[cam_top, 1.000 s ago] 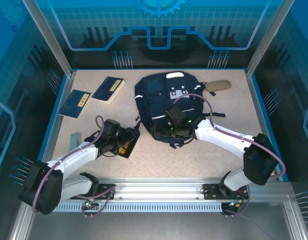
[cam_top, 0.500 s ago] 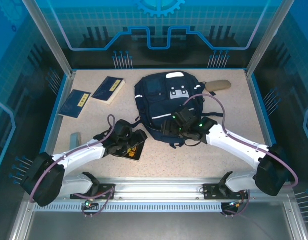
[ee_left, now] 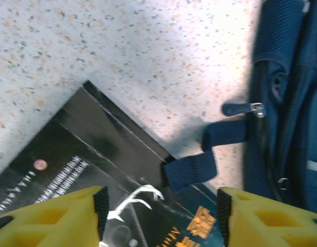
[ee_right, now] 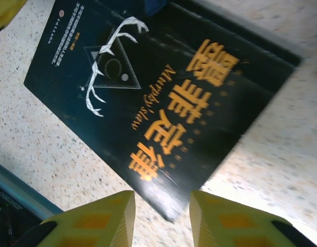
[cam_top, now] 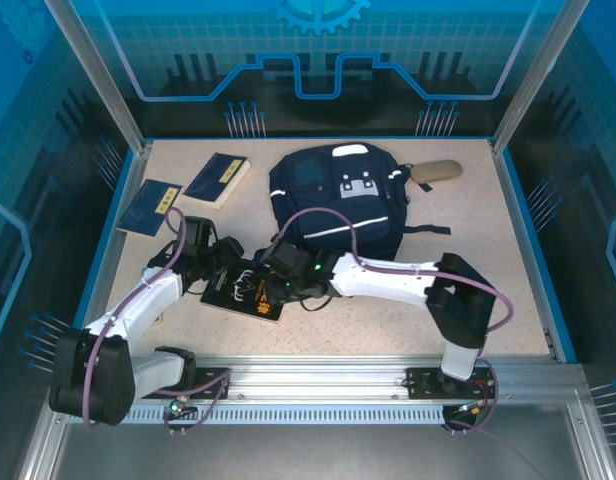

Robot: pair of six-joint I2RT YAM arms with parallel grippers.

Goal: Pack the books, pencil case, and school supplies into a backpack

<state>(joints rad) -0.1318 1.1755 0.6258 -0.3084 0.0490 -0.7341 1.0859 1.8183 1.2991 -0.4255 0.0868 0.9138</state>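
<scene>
The black book (cam_top: 244, 295) with gold-orange print lies flat on the table in front of the backpack (cam_top: 338, 205). My left gripper (cam_top: 228, 272) hovers over its far end, open (ee_left: 161, 221), above the cover (ee_left: 97, 154) and a navy strap end (ee_left: 192, 167). My right gripper (cam_top: 265, 287) comes from the right, open (ee_right: 161, 218). A corner of the black book (ee_right: 163, 92) lies between its fingers, unclamped. Two navy books (cam_top: 153, 207) (cam_top: 220, 180) lie at the back left. The tan pencil case (cam_top: 436, 171) sits right of the backpack's top.
The backpack's side and a zipper pull (ee_left: 241, 109) lie close to the right of my left gripper. A raised blue rim (cam_top: 118, 215) borders the table. Speckled tabletop (cam_top: 468, 250) stretches right of the backpack, and a metal rail (cam_top: 318, 380) runs along the near edge.
My right gripper swung left from the backpack's front edge to the black book. The left gripper pulled back to the left. Both jaws have narrowed.
</scene>
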